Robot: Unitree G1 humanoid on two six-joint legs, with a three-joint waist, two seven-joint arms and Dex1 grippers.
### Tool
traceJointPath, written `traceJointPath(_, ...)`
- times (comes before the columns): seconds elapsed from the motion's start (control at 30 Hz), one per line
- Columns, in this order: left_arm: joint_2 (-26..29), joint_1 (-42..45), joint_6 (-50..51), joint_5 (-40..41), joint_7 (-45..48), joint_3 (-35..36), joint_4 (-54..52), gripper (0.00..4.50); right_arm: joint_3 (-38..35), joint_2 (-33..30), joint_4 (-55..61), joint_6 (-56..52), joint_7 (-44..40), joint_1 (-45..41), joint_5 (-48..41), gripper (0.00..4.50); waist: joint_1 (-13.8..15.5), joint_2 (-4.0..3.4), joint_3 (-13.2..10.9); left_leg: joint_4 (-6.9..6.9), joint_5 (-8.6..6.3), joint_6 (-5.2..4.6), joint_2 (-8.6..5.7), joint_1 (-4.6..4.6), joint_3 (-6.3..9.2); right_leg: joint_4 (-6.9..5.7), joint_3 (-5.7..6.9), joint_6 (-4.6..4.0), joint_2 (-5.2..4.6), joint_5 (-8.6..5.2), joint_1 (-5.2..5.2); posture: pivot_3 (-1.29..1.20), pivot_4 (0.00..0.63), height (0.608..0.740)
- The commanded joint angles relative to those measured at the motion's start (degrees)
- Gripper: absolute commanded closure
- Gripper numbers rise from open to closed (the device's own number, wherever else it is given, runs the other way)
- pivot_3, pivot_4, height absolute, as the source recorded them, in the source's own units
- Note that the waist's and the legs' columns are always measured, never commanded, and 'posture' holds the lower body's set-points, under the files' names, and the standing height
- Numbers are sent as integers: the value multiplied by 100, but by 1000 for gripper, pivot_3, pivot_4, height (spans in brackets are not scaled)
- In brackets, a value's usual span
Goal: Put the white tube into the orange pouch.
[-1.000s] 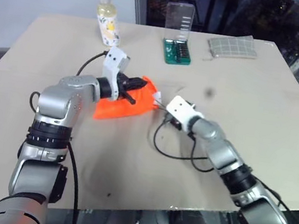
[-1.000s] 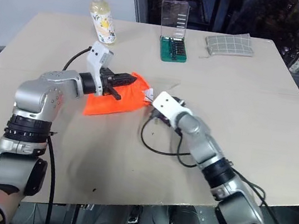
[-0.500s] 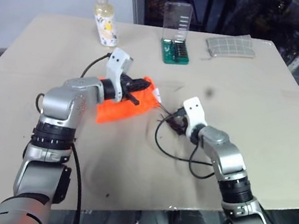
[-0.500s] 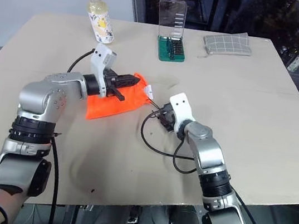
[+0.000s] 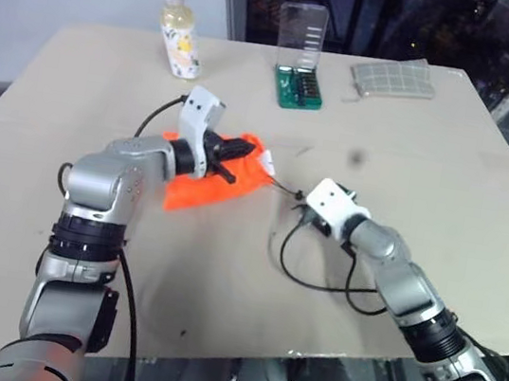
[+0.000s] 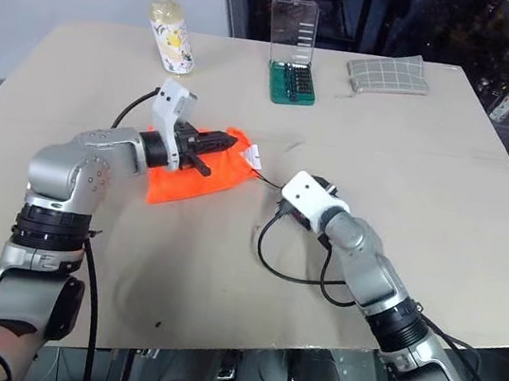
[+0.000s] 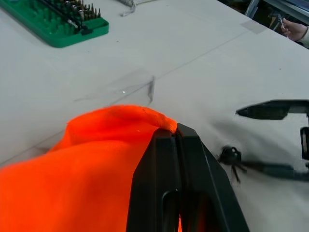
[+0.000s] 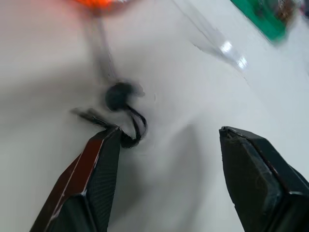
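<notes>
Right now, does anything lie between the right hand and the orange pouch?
Only the pouch's own black drawstring cord with its toggle, lying on the table between the open right hand and the orange pouch. The left hand is shut on the pouch's edge.

Pale beige flat tabletop (image 5: 222,281). Lying on it: bright orange soft fabric pouch (image 5: 199,189), left of centre; its thin black drawstring cord (image 8: 123,108) trails across the surface. Along the far edge: yellowish bottle with white cap (image 5: 181,34), upright; green bit tray with raised clear lid (image 5: 300,86); grey-green checked cloth pouch (image 5: 395,78).
</notes>
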State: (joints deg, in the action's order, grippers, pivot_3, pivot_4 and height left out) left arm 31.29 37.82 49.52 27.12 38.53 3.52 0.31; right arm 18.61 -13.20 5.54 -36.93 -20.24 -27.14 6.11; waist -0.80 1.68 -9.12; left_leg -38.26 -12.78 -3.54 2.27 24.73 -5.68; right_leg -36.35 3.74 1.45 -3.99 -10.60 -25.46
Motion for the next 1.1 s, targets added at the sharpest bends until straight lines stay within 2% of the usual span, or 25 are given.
traceJointPath(0.03,-7,92,-118,24,0,58,-215,4500,-907,956,660,-1049,240,-87,-907,1242,-21,-1,0,2,1,1,3,0,-1,-1,-2,0,3,0,-1,0,150,740)
traceJointPath(0.1,-27,99,-116,21,-4,56,-213,4500,-1034,1374,701,-1372,426,-149,-1005,1242,-17,-1,0,3,1,2,7,0,-1,-4,-3,0,7,1,-4,0,150,740)
traceJointPath(0.2,-41,95,-115,18,-2,47,-220,4500,-904,1544,457,-1381,596,-171,-921,1242,6,-1,-1,3,-1,0,-2,1,-2,0,-1,0,-2,0,-3,0,150,740)
traceJointPath(0.33,-32,99,-108,19,7,52,-225,4500,-301,1176,-23,-1048,600,12,-507,1242,14,-1,0,2,-6,-8,-12,5,-2,17,0,-17,-14,-9,2,0,150,740)
traceJointPath(0.43,-18,70,-90,28,4,67,-260,4500,-134,870,13,-1044,513,172,-410,1242,2,-1,0,2,-8,-11,-12,6,-3,18,-2,-14,-13,-8,2,0,150,740)
traceJointPath(0.6,-17,-1,-61,53,-8,78,-362,4500,-116,728,-240,-832,480,223,-431,1242,3,-1,1,5,-7,-9,-6,3,-1,15,1,0,-6,0,2,0,150,740)
traceJointPath(0.73,-20,-20,-46,69,-6,84,-430,4500,-223,605,-530,-649,489,103,-397,2355,13,-1,1,0,-7,-10,-8,-5,-1,17,1,-15,-9,-10,12,0,150,740)
traceJointPath(0.8,-31,-52,-39,116,19,97,-531,4500,-312,497,-703,-504,429,26,-425,3384,20,-1,2,-3,-8,-10,-8,-7,1,17,3,-18,-11,-12,16,0,150,740)
traceJointPath(0.87,-48,-79,-32,158,27,115,-604,4500,-358,389,-864,-347,400,-38,-416,4208,23,-1,2,-5,-8,-11,-10,-12,3,17,4,-19,-13,-12,23,0,150,740)
traceJointPath(0.9,-54,-88,-26,172,24,126,-628,4500,-372,331,-914,-287,376,-61,-420,4475,31,0,3,-6,-8,-11,-11,-11,4,18,4,-19,-15,-12,23,0,150,740)
traceJointPath(1.1,-73,-113,-47,260,4,186,-647,4500,-678,117,-831,65,347,-251,-527,4475,33,0,3,-5,-7,-10,-12,-6,10,19,7,-19,-15,-11,22,0,150,740)
